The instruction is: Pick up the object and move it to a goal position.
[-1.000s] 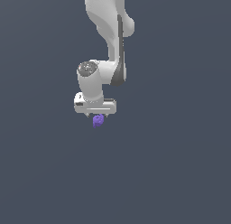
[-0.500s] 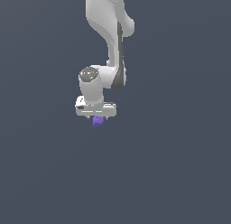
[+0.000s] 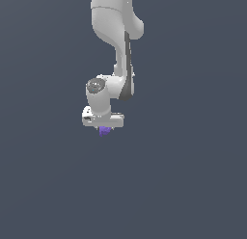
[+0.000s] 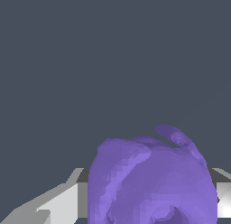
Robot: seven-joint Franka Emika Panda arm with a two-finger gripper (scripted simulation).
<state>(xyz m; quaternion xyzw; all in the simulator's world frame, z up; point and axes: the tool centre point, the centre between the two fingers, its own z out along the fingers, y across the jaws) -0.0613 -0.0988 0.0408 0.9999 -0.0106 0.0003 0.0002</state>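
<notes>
Filling the wrist view, the object (image 4: 153, 182) is being pinched between the white fingers (image 4: 61, 203) of the claw (image 3: 104, 128), pressed in on both sides. From the exterior view the purple lump (image 3: 104, 131) is peeking out at six o'clock beneath the claw, which is being carried lower than a second ago, with the arm (image 3: 116, 45) reaching up to twelve o'clock. No desk is being shown. The lift is still to be done; the carry to the goal is to be made after it.
</notes>
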